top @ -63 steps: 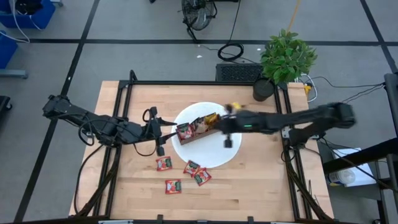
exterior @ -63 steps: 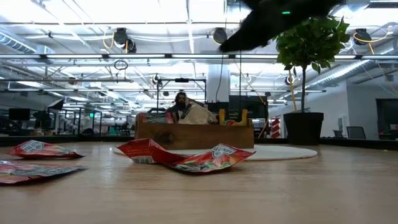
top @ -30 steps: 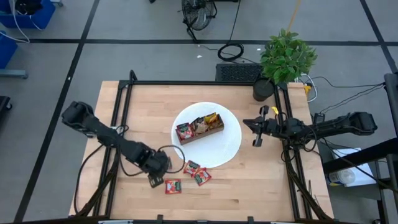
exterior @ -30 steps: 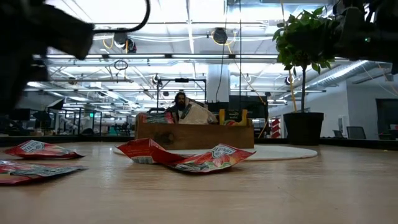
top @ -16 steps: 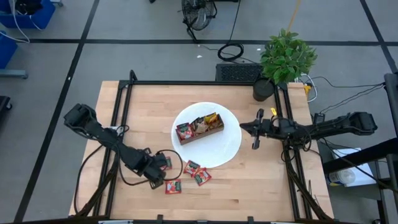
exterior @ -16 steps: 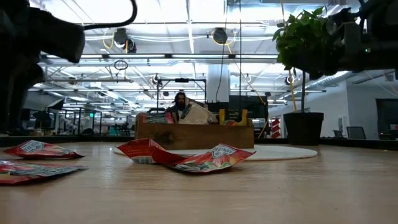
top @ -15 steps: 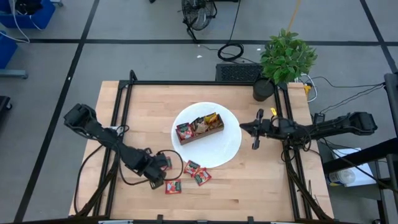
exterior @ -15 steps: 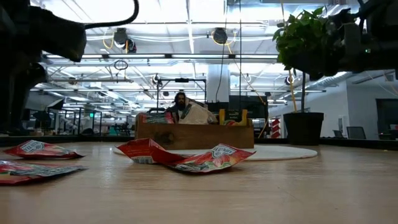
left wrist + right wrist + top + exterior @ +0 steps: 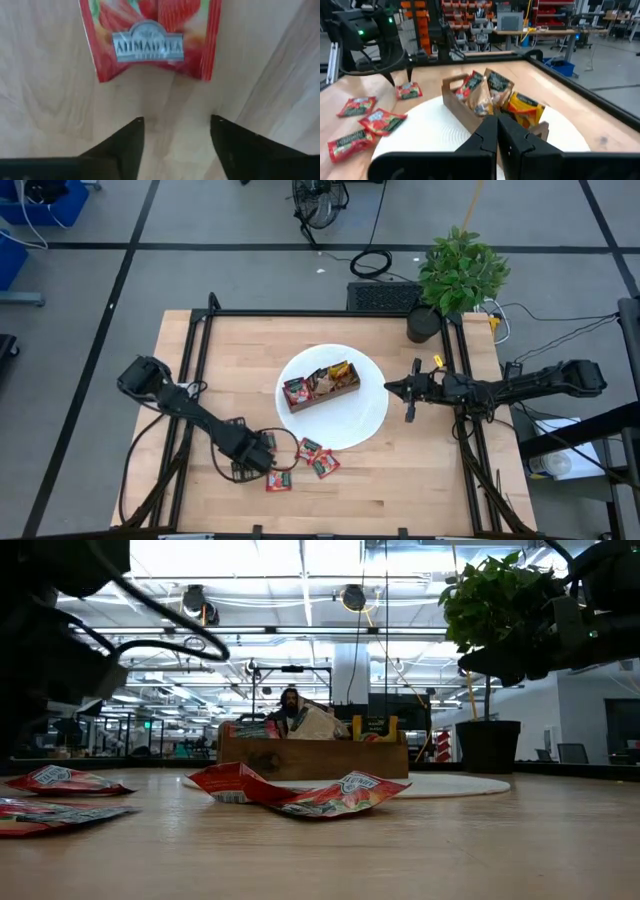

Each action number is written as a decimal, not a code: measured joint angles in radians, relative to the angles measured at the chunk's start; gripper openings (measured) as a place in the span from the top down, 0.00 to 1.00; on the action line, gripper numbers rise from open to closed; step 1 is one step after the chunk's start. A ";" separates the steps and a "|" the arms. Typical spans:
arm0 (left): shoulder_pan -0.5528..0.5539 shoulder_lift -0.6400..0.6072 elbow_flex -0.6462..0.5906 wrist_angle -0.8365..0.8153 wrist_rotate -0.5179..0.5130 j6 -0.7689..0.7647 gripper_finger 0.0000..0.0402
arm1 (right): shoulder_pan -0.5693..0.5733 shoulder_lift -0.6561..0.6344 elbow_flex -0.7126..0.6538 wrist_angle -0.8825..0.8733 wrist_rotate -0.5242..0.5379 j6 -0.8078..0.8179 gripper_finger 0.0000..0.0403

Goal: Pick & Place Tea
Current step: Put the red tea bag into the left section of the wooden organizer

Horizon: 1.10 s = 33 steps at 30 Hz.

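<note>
wooden table (image 9: 420, 470) bears a white plate (image 9: 365, 420), four red tea sachets (image 9: 277, 480), and a potted plant (image 9: 455, 280).

Red square tea sachet (image 9: 150, 40) printed with strawberries and a grey label; brown wooden tray (image 9: 322, 391) holding red, tan and yellow sachets; round white plate (image 9: 365, 420); pale blond wooden table (image 9: 420, 470); green potted plant (image 9: 460, 272)
</note>
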 joint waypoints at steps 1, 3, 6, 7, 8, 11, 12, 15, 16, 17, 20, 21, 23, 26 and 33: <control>-0.002 0.008 0.007 -0.022 -0.001 0.041 0.41 | 0.000 0.001 0.000 -0.003 0.000 0.000 1.00; -0.013 0.016 0.012 -0.072 -0.031 0.103 0.34 | 0.000 0.005 0.000 -0.001 0.000 -0.001 1.00; -0.039 0.018 0.011 -0.088 -0.149 0.219 0.25 | 0.000 0.012 0.000 -0.004 0.000 -0.016 1.00; -0.049 0.018 0.010 -0.087 -0.194 0.250 0.23 | 0.000 0.012 0.000 -0.004 0.001 -0.024 1.00; -0.058 0.018 0.010 -0.087 -0.232 0.277 0.21 | 0.000 0.012 0.000 -0.004 0.003 -0.030 1.00; -0.080 0.019 0.008 -0.081 -0.352 0.341 0.17 | -0.001 0.012 0.000 -0.004 0.027 -0.043 1.00; -0.084 0.019 0.008 -0.074 -0.391 0.358 0.17 | -0.001 0.012 0.000 -0.004 0.028 -0.049 1.00; -0.092 0.019 0.007 -0.039 -0.474 0.395 0.16 | -0.001 0.012 0.000 -0.003 0.027 -0.053 1.00; -0.093 0.020 0.007 -0.028 -0.490 0.397 0.16 | -0.001 0.012 0.000 -0.001 0.027 -0.056 1.00; -0.092 0.020 0.007 -0.020 -0.495 0.399 0.17 | -0.001 0.012 0.000 0.001 0.027 -0.058 1.00; -0.090 0.020 0.007 0.010 -0.496 0.429 0.19 | -0.001 0.012 0.000 0.004 0.027 -0.063 1.00; -0.090 0.020 0.007 0.021 -0.497 0.445 0.19 | -0.001 0.012 0.000 0.004 0.027 -0.065 1.00; -0.090 0.020 0.007 0.039 -0.498 0.479 0.21 | -0.001 0.012 0.000 0.004 0.027 -0.069 1.00; -0.090 0.018 -0.006 0.082 -0.498 0.500 0.24 | -0.002 0.012 0.000 0.004 0.027 -0.070 1.00; -0.093 0.014 -0.061 0.148 -0.481 0.496 0.37 | -0.002 0.012 0.000 0.004 0.027 -0.072 1.00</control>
